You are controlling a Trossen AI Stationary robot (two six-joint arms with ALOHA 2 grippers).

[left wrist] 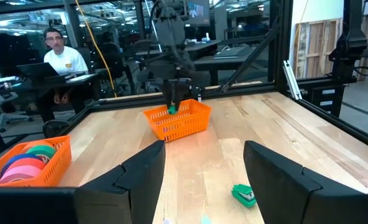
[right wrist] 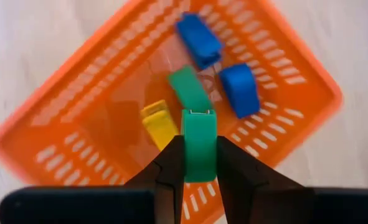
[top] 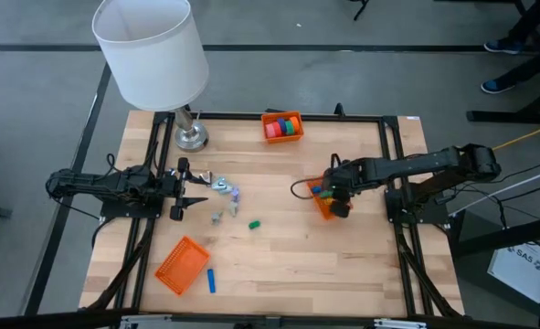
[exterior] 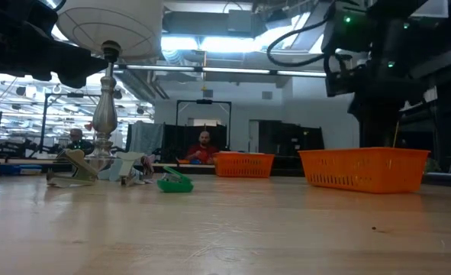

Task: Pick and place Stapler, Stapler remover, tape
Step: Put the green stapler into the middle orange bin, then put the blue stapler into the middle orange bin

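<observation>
While right gripper (right wrist: 200, 163) pinches a green stapler (right wrist: 199, 146) above the orange basket (right wrist: 65, 93), left gripper (left wrist: 203, 171) half open, early release may bounce it off the rim.

A grey floor (top: 343, 82) surrounds the wooden table (top: 343, 256); a person (left wrist: 62, 59) sits at a desk behind.
</observation>
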